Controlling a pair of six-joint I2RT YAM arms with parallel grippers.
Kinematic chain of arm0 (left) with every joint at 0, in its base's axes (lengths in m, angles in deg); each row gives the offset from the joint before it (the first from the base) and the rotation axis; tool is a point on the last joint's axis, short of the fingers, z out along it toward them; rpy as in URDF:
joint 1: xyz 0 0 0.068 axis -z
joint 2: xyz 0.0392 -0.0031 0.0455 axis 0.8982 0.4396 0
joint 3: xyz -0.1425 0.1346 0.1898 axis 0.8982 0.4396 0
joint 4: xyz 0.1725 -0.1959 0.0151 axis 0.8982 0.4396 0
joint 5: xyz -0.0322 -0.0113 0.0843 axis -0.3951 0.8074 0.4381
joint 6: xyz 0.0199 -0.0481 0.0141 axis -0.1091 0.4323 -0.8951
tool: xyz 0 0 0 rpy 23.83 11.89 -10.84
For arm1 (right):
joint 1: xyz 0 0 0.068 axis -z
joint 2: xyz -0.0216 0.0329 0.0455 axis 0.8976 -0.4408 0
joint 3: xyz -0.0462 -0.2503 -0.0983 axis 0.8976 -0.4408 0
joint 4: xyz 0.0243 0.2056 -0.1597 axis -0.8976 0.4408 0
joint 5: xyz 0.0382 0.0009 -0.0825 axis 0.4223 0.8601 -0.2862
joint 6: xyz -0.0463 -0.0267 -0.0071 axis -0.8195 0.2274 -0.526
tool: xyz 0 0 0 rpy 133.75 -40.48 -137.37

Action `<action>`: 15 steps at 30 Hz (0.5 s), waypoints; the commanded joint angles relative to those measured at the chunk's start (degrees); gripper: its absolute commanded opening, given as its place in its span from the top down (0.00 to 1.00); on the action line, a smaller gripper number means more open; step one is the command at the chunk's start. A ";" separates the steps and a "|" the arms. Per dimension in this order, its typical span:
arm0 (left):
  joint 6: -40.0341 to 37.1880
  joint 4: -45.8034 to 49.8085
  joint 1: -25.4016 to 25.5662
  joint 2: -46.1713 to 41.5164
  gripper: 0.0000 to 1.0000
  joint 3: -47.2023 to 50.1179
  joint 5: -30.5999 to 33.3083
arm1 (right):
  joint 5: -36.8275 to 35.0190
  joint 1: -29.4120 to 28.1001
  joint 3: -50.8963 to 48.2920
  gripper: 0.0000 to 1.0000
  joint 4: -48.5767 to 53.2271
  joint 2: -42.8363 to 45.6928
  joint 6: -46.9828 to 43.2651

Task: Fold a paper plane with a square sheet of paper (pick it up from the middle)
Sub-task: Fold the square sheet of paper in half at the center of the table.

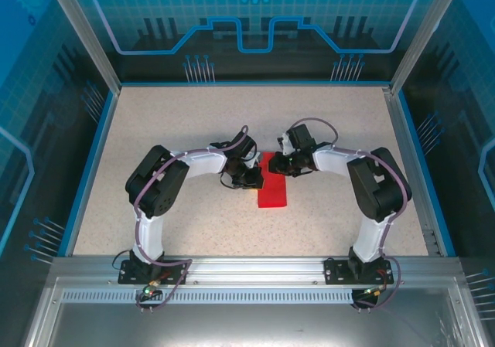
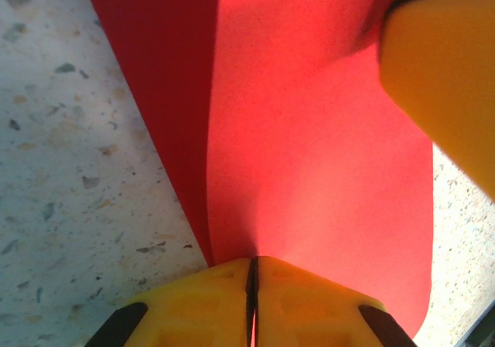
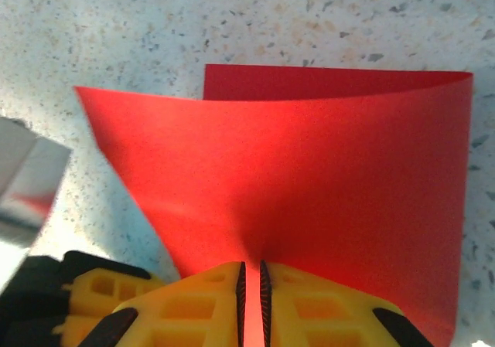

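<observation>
In the top view each arm rises from its base at the near edge, bends its elbow outward and turns its forearm inward. The two wrists therefore meet over the middle of the table (image 1: 155,123). The left claw (image 1: 251,178) and the right claw (image 1: 283,164) are close together, one on each side of the paper (image 1: 272,195). The paper lies as a narrow red strip near the table's centre, and its near end reaches out past both claws.

In the left wrist view the left claw's yellow fingers (image 2: 309,301) are pressed together on an edge of the paper, so it is closed and gripping it. A yellow finger of the right claw (image 2: 441,76) is at the upper right, against the red surface.

In the right wrist view the right claw is slightly open at the paper, with red showing in the gap between its fingers (image 3: 325,308). The nearer layer curves upward, and another layer lies flat on the table behind it.
</observation>
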 commanded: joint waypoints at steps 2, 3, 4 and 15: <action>-1.68 5.54 -0.10 2.05 0.90 3.29 6.53 | -1.49 1.41 1.40 0.84 -0.37 -2.51 -0.72; -1.69 5.57 -0.07 2.06 0.90 3.23 6.53 | -1.61 1.66 1.48 0.84 -0.35 -3.11 -0.99; -1.85 5.75 -0.16 2.06 0.90 3.16 6.57 | -1.81 1.98 1.51 0.85 -0.43 -3.50 -1.19; -2.06 6.31 -0.27 1.58 0.90 3.43 6.97 | -5.18 5.56 2.91 0.85 -0.48 -5.07 -1.95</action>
